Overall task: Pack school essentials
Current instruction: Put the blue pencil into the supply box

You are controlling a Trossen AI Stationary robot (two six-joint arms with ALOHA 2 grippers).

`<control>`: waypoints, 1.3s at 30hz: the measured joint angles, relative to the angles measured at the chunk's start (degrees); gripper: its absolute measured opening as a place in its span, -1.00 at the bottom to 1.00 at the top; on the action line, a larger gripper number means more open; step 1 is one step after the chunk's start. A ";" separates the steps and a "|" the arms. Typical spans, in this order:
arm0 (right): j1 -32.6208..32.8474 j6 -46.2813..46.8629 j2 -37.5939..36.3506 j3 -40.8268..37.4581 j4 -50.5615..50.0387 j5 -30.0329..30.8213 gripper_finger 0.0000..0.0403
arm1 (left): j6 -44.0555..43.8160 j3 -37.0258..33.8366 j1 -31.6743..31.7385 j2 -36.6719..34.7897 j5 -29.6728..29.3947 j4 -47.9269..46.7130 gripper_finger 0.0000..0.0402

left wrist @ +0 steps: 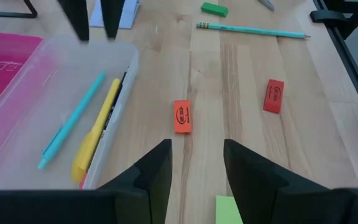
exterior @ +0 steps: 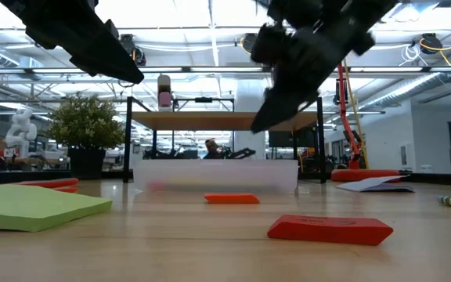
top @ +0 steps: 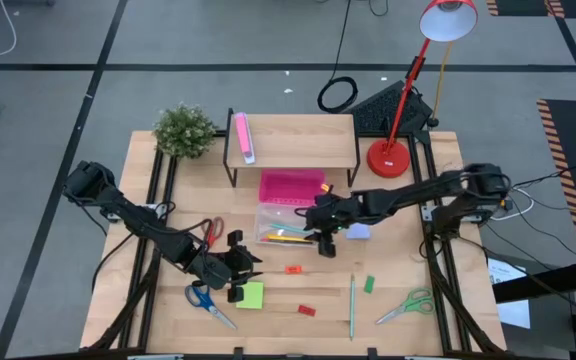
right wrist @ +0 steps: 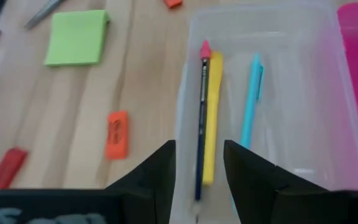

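From above, the left gripper [top: 236, 268] hovers over the near-left of the table [top: 398, 240], just beside the lime-green note pad [top: 251, 294], with the blue-handled scissors [top: 206, 299] to its left and the red-handled scissors [top: 213, 232] farther back. The right gripper [top: 326, 240] hangs over the right end of the clear box [top: 286, 226], which holds a few pens lying left to right. Behind the box sits the pink tray [top: 291, 186]. On the near-right, a teal pencil [top: 352, 304] runs near to far, a green eraser [top: 369, 284] and the green-handled scissors [top: 406, 305] beside it. An orange eraser [top: 292, 269] and a red eraser [top: 306, 310] lie between the arms.

Down at table level, the red eraser [exterior: 330, 229] lies nearest, long axis left to right, the orange eraser [exterior: 231, 198] behind it, the note pad [exterior: 34, 206] at left, the clear box [exterior: 214, 175] beyond.

Left wrist now: fingers [left wrist: 156, 169] apart, nothing between them, the orange eraser [left wrist: 181, 116] lying just ahead on bare wood. The clear box [left wrist: 120, 81] shows a teal pen [left wrist: 72, 121] and a yellow pen [left wrist: 96, 132] lying side by side along its length.

Right wrist: fingers [right wrist: 161, 167] spread and empty above the box. Inside, a dark pencil [right wrist: 202, 118] with a red tip, a yellow pen [right wrist: 212, 115] and a teal pen [right wrist: 250, 99] all lie parallel along the box.
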 joint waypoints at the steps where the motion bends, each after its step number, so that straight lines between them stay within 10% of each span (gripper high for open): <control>1: 0.33 0.29 -1.45 0.00 -2.07 0.05 -0.36 | -0.02 0.00 0.00 0.00 0.00 -0.05 -0.27; 16: 8.55 6.08 -13.32 0.00 -28.71 1.98 -0.36 | -0.13 0.00 0.00 0.00 -0.02 0.15 -0.27; 39: 24.33 18.32 -8.84 10.96 -46.74 7.61 -0.54 | 0.22 0.00 0.00 -0.02 -0.52 1.14 -0.27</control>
